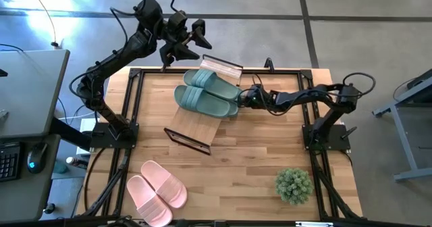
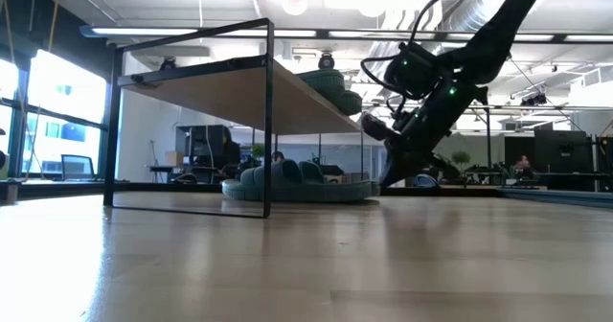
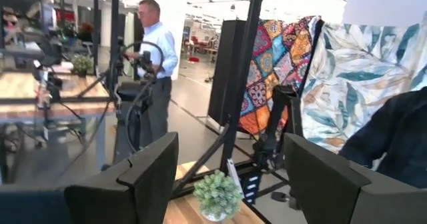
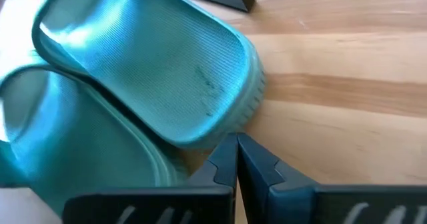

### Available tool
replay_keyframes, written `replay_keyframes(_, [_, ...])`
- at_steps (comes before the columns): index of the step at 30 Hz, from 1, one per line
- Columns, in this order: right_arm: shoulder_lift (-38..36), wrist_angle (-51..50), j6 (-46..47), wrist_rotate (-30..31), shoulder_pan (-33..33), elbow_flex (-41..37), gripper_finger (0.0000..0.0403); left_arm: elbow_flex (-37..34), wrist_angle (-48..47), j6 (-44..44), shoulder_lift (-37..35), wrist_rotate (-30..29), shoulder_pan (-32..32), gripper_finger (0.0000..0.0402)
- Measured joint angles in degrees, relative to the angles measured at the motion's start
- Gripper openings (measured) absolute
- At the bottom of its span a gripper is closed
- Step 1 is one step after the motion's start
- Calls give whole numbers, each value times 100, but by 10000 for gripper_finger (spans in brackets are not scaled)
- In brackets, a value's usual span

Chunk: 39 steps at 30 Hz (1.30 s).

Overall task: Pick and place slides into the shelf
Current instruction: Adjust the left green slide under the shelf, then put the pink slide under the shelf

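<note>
Right gripper (image 4: 235,159) first: its jaws are pressed together with nothing between them, tips right at the heel edge of a sage green slide (image 4: 153,71), low on the counter (image 1: 256,153). It looks like a nudge rather than a grip. From above, that right gripper (image 1: 244,98) sits just beside the green pair (image 1: 206,92), which lies across the bamboo top of the shelf (image 1: 192,125), one slide beside the other and the nearer heel hanging past the plank's edge toward the arm.

Over to the left gripper (image 1: 182,38): jaws spread wide, holding nothing, raised high beyond the far edge of the counter and clear of the shelf. It's moving.

The pink slides (image 1: 156,190) sit near the front left corner of the counter, well apart from the shelf, untouched. A potted plant (image 1: 293,184) stands at front right.

My read: the green pair is being tidied onto the shelf, and the pink pair remains to be done. Next move probably calls for a gentle push so the overhanging heel settles on the plank without the top slide slipping off.
</note>
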Motion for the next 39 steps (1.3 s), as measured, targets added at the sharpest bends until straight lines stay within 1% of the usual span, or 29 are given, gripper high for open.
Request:
replay_keyframes(5, [-378, -456, -147, 92, 107, 0, 0, 0, -341, -8, -26, 401, -141, 253])
replay_keyframes(9, [-932, -1015, -175, 454, 264, 0, 0, 0, -528, -15, -135, 702, -395, 253])
replay_keyframes(12, [-1402, -1407, -251, 660, 393, 0, 0, 0, -665, 18, -316, 720, -531, 253])
replay_keyframes(15, [-1864, -1629, -440, 710, 518, 0, 0, 0, -975, 85, -552, 712, -550, 253])
replay_keyframes(18, [-2265, -1700, -612, 780, 662, 0, 0, 0, -1714, 558, -851, 646, -557, 253])
replay_keyframes(19, [-2381, -1719, -685, 804, 703, 0, 0, 0, -2113, 834, -971, 565, -563, 253])
replay_keyframes(21, [-2571, -1706, -853, 843, 797, 0, 0, 0, -3207, 1588, -1223, 258, -566, 253])
replay_keyframes(23, [-2732, -1708, -1010, 843, 863, 0, 0, 2, -4532, 2521, -1468, -393, -571, 253])
replay_keyframes(24, [-2795, -1704, -1082, 825, 900, 0, 0, 0, -5256, 3014, -1608, -847, -611, 253])
replay_keyframes(25, [-2848, -1713, -1165, 790, 928, 0, 0, 0, -5949, 3428, -1737, -1397, -677, 253])
replay_keyframes(27, [-2923, -1709, -1304, 709, 991, 0, 0, 0, -7047, 4004, -2001, -2703, -884, 253])
replay_keyframes(29, [-2955, -1697, -1418, 620, 1048, 0, 0, 0, -7763, 4225, -2243, -3983, -1192, 253])
replay_keyframes(31, [-2953, -1704, -1476, 516, 1094, 0, 0, 0, -8142, 4212, -2476, -5011, -1670, 253])
replay_keyframes(33, [-2953, -1698, -1474, 416, 1119, 0, 0, 0, -8299, 4002, -2684, -5750, -2198, 253])
replay_keyframes(36, [-2953, -1699, -1313, 228, 1123, 0, 0, 0, -8445, 3554, -3022, -6470, -2943, 253])
replay_keyframes(39, [-2951, -1697, -1143, 143, 1163, 0, 0, -32, -8794, 2804, -3326, -7196, -3631, 253])
